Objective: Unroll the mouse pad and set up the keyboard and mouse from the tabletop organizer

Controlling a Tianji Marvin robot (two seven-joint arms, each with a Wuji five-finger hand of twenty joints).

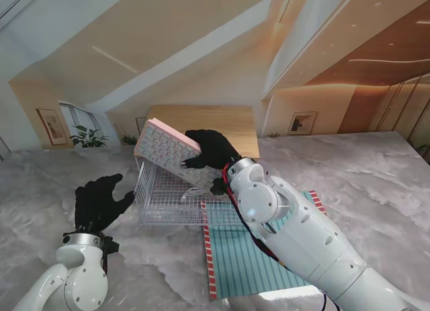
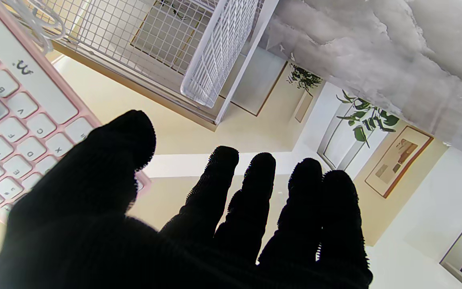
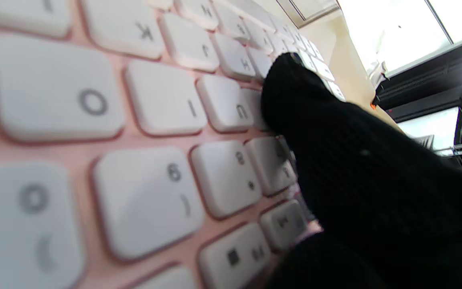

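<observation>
Right hand [image 1: 211, 152] is clamping fingers shut around its load, arm reaching forward; left hand [image 1: 101, 202] is hovering, fingers spread.

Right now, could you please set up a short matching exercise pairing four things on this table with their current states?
Things:
1. keyboard
2. mouse pad
3. left hand
4. wire organizer

States:
A. open, beside the organizer
B. lying unrolled on the table
C. white mesh, standing on the table
D. tilted, held by the right hand

Pairs: 1-D, 2-B, 3-A, 4-C
</observation>
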